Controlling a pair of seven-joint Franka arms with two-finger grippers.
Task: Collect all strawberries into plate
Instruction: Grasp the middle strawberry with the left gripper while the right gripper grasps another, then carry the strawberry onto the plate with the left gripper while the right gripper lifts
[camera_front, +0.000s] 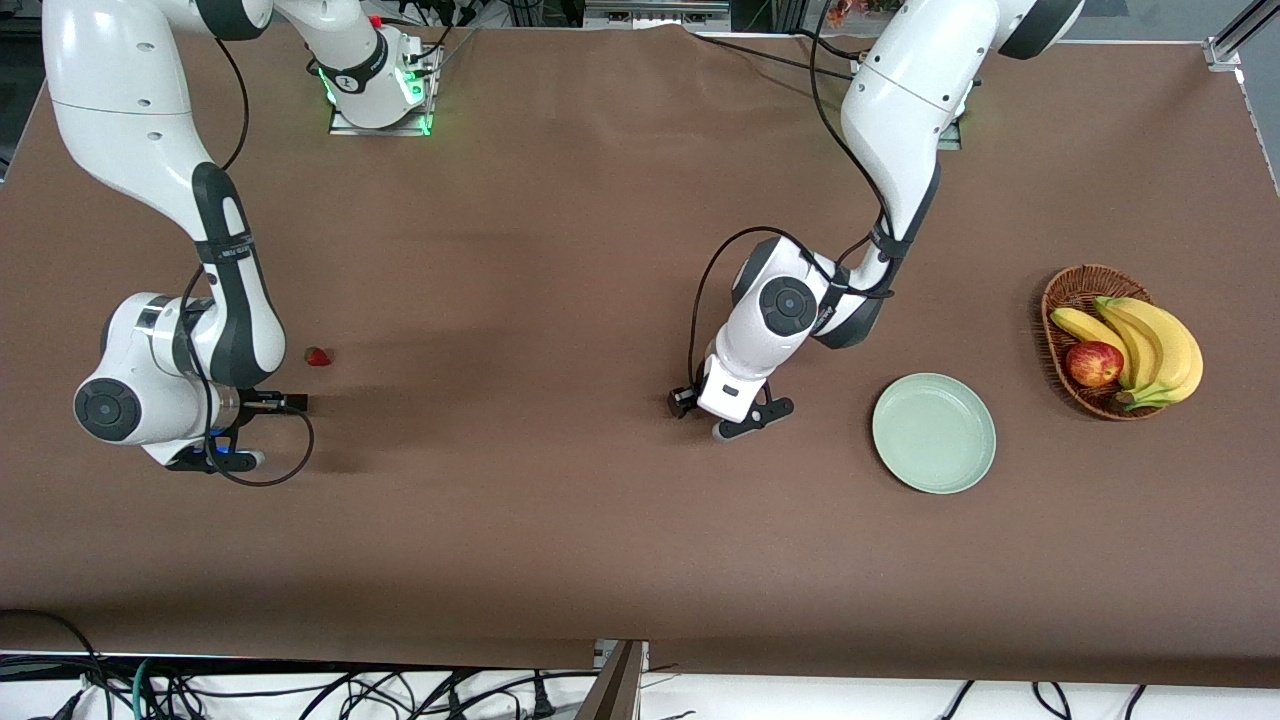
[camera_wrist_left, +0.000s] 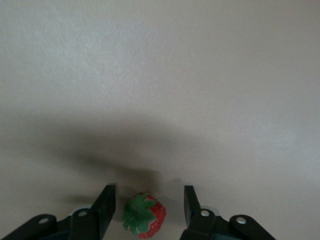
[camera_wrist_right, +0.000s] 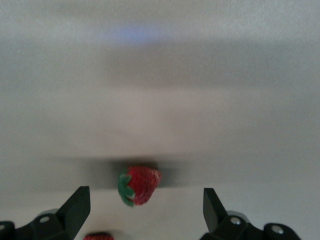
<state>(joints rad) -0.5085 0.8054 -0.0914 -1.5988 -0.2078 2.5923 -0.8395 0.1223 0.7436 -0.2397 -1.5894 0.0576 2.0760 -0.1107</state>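
Left hand (camera_wrist_left: 146, 207) hangs low over the brown counter (camera_front: 560, 250) beside the plate (camera_front: 934, 433), fingers apart on either side of a strawberry (camera_wrist_left: 145, 222) that only its wrist view shows, the arm's own bulk hiding it from the front. Right hand (camera_wrist_right: 145, 205), at its arm's end of the counter, is spread wide near a second strawberry (camera_wrist_right: 139, 184), the one visible in front (camera_front: 318, 356), while a third (camera_wrist_right: 98, 236) is cut off at the frame's edge. Both wrists bend steeply downward; the plate holds nothing.
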